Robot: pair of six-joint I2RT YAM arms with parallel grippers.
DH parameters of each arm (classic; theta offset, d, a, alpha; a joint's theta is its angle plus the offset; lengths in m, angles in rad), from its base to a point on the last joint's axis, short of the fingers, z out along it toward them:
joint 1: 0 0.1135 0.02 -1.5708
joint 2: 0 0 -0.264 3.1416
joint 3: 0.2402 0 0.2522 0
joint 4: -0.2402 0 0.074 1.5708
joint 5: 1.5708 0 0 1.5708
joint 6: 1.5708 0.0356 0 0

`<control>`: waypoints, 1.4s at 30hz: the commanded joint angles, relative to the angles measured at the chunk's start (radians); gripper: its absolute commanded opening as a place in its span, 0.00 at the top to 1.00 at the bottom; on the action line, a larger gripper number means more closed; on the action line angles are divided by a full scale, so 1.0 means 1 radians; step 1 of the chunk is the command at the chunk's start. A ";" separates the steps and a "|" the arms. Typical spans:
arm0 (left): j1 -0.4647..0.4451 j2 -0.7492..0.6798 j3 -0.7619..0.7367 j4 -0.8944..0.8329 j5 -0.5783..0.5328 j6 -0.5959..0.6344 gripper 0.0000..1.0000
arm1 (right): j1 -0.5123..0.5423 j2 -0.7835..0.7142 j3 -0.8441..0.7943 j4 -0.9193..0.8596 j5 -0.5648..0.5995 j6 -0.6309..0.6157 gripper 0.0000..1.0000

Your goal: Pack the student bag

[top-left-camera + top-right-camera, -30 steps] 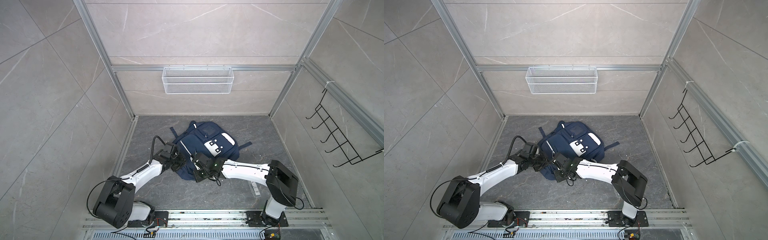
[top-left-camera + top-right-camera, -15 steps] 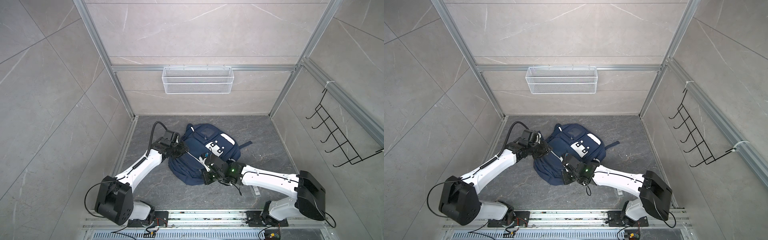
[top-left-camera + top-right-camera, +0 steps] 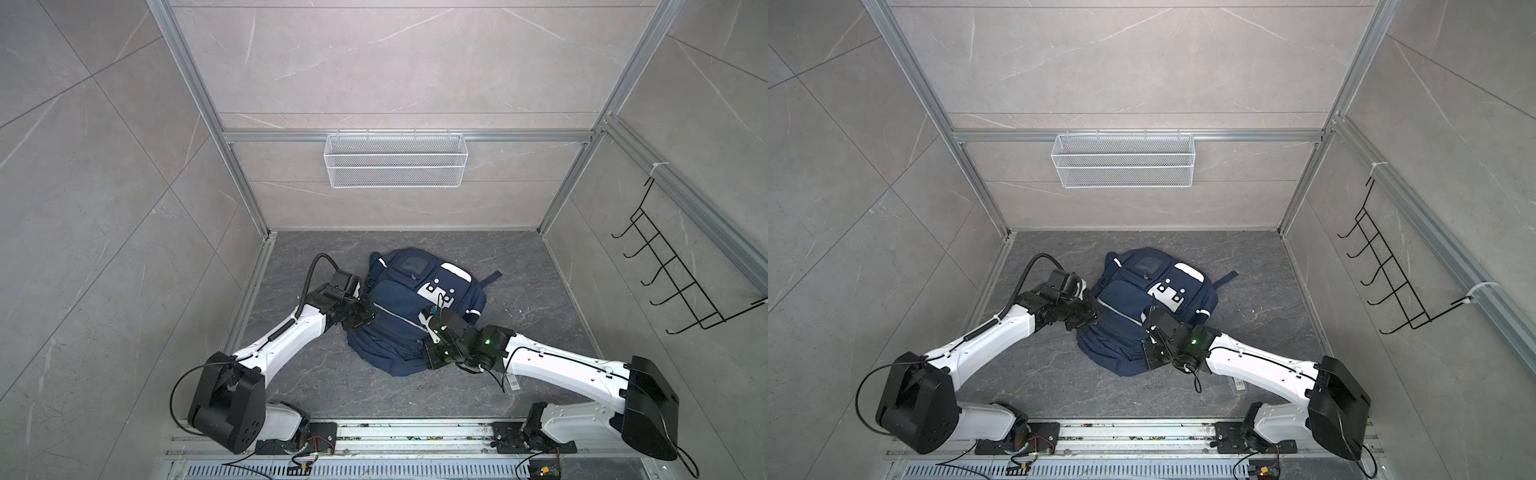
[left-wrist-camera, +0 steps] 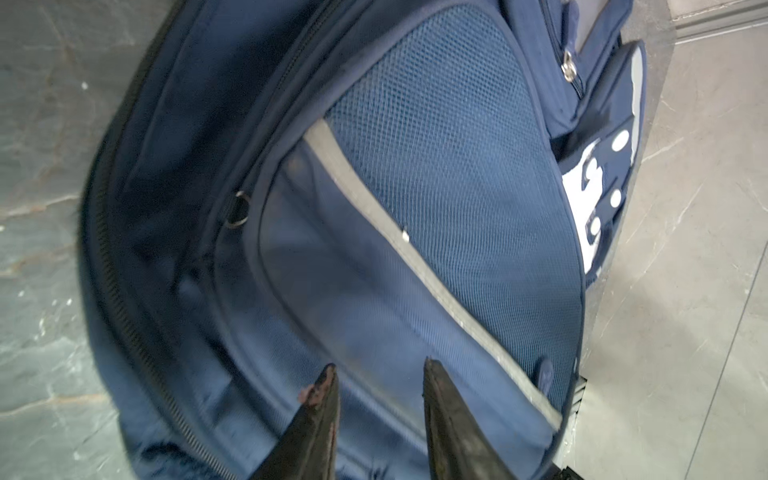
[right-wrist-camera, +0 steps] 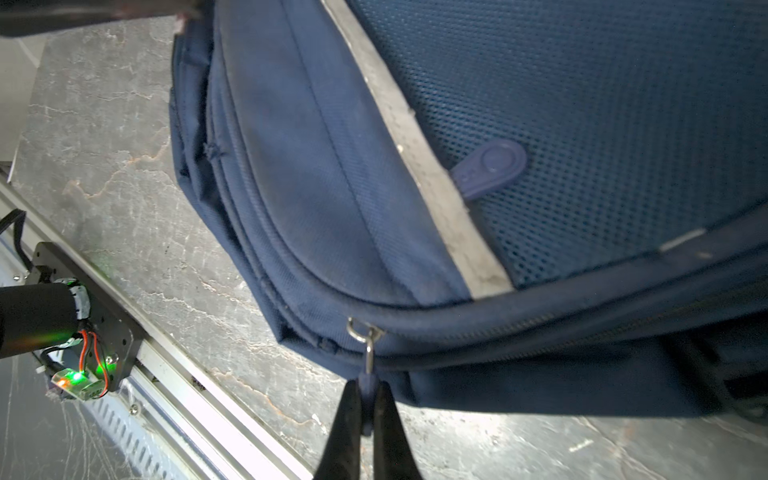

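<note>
We find both top views bright, even and sharp, with soft shadows. In the wrist views the student bag (image 4: pixel 415 208) blurs toward the edges (left wrist worst), and glare whitens the bench (image 5: pixel 519 440).

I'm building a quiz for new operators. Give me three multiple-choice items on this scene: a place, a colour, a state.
1. Where does the wire basket hang? A) back wall B) right wall C) floor
2. What colour is the backpack? A) red B) navy blue C) green
3. The right gripper is: A) open in the air B) shut on a zipper pull C) shut on a strap
Answers: 1 A, it hangs on the back wall; 2 B, its fabric is navy; 3 B, it pinches the pull.
</note>
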 commanded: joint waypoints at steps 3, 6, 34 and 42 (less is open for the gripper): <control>-0.015 -0.011 -0.040 0.012 0.033 0.010 0.62 | -0.028 -0.041 -0.020 -0.035 0.039 -0.012 1.00; -0.020 0.025 -0.039 0.078 0.036 -0.007 0.61 | -0.030 -0.045 -0.029 -0.026 0.026 -0.005 1.00; -0.170 0.159 0.034 0.336 -0.018 -0.210 1.00 | 0.025 0.249 0.216 0.091 -0.127 -0.017 1.00; -0.164 0.126 0.013 0.309 -0.051 -0.206 1.00 | -0.004 0.412 0.415 0.083 -0.030 0.032 1.00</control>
